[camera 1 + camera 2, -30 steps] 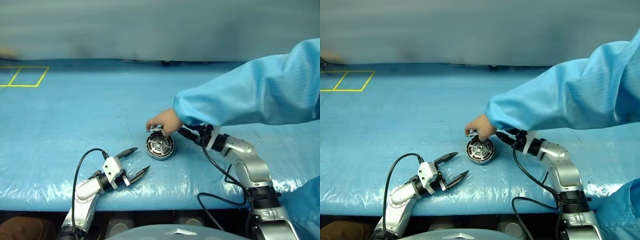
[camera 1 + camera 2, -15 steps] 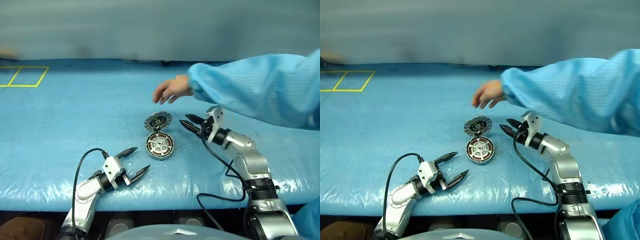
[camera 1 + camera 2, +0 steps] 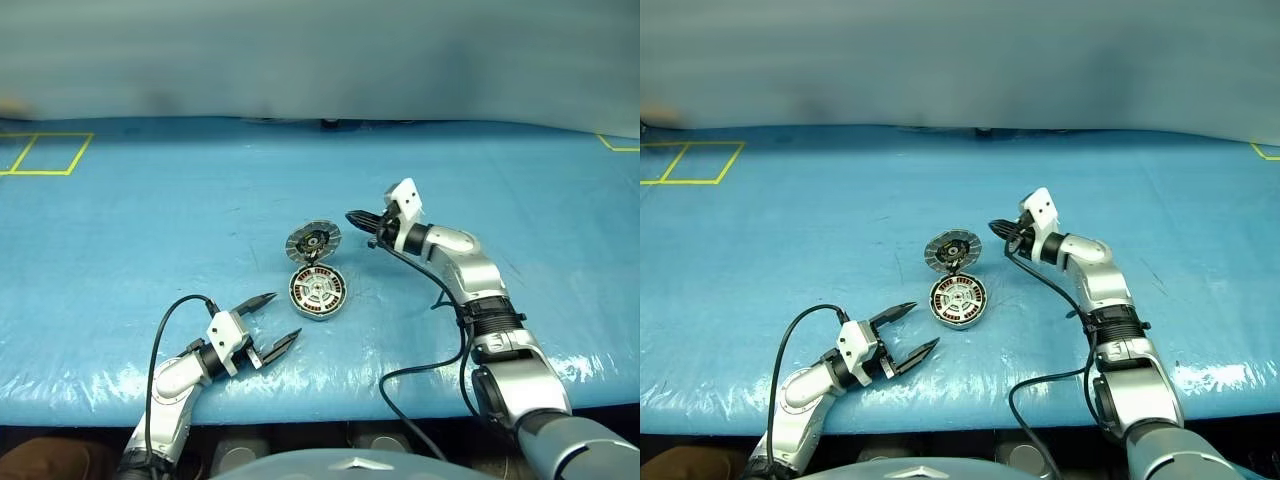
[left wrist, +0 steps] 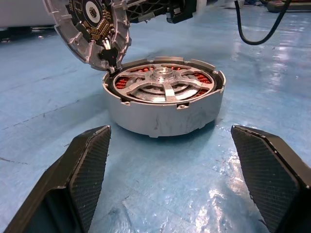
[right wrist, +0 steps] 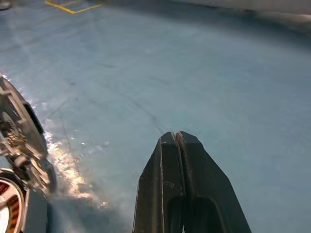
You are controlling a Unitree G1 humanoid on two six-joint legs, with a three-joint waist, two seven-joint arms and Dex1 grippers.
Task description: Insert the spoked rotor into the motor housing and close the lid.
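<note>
Sitting mid-table, the motor housing (image 3: 318,291) already holds the spoked rotor (image 4: 164,83); the lid (image 3: 314,241) stands open behind it. Empty, pinched-closed right gripper (image 3: 354,218) should push it down squarely; left gripper (image 3: 270,321) waits spread near the front edge.

Looks like an assembly workshop or electronics lab. Long desk (image 3: 150,220) wrapped in glossy, wrinkled blue plastic sheeting, with yellow tape squares (image 3: 45,152) marked on the far left and another yellow corner (image 3: 618,143) at the far right. In the middle, a round silver metal motor housing (image 4: 165,104) with copper-brown windings, its hinged silver-grey lid (image 4: 90,29) standing open. Plain grey wall (image 3: 320,55) behind.
</note>
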